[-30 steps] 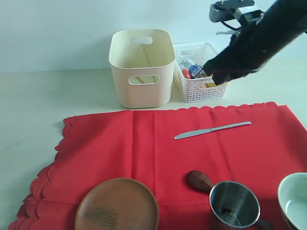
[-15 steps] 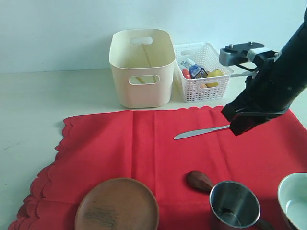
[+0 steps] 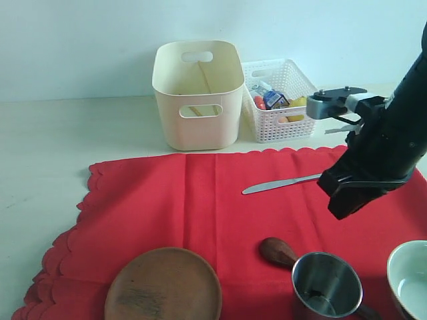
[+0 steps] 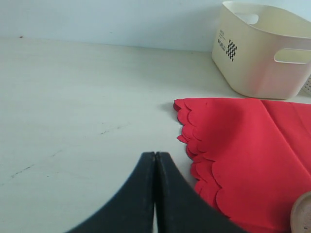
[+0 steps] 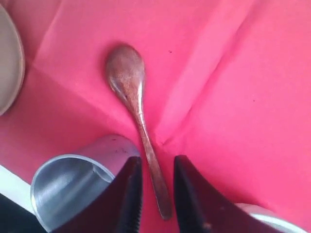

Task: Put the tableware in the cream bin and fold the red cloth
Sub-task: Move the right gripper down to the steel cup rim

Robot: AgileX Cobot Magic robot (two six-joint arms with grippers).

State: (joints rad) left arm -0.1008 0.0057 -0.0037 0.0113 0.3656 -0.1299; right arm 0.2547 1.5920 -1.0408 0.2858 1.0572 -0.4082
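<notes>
In the exterior view the right pincer is hanging over the red cloth, with the dark spoon lying on it just beside the steel cup. In the left wrist view the left pincer is sitting closed and empty over the counter. In the right wrist view the right pincer's narrowly parted fingers are framing the spoon's handle, gripping nothing; dropping here is likely risking a knocked cup or pinched cloth.

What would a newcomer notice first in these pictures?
A large bright red cloth with scalloped edges fills the foreground. Behind it stands a tall cream plastic bin. The black right end effector hangs over the cloth's right side, near a dark brown wooden spoon and a shiny steel cup.
</notes>
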